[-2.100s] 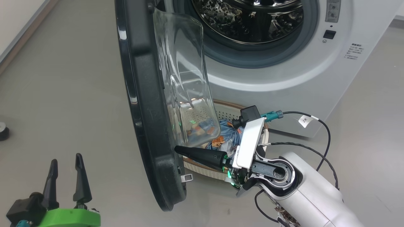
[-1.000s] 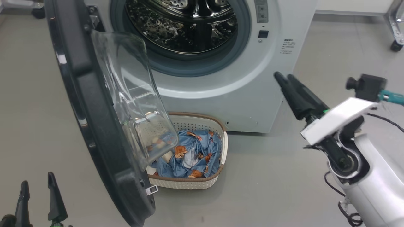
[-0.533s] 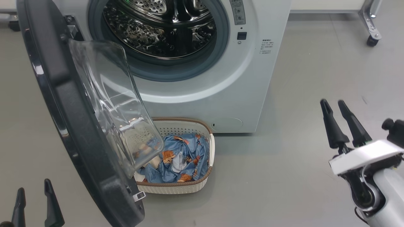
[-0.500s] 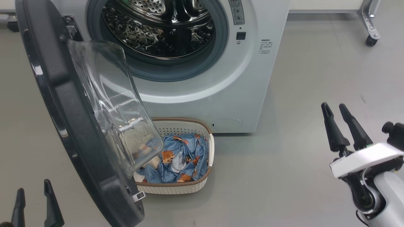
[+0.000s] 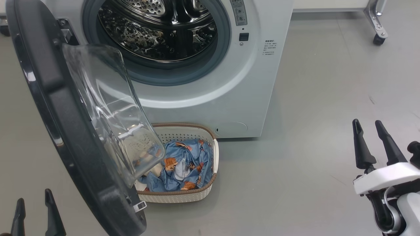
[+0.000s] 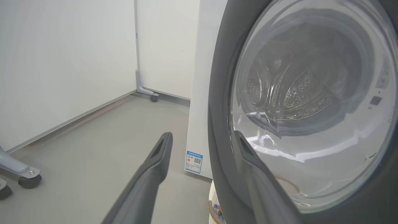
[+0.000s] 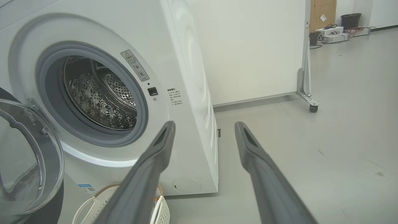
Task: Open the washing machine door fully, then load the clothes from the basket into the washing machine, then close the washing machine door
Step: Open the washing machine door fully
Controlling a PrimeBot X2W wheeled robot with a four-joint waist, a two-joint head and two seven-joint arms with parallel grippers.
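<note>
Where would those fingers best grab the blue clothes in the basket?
Probably the raised crumple at the middle of the clothes, coming down from the basket's right side: the glass bowl of the open washing machine door overhangs the left part.

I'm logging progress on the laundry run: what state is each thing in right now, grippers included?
basket: on the floor before the washing machine, loaded.
clothes: crumpled in the basket.
washing machine door: open, overhanging part of the basket.
drum: no clothes seen inside.
left gripper: open, empty.
right gripper: open, empty.
</note>
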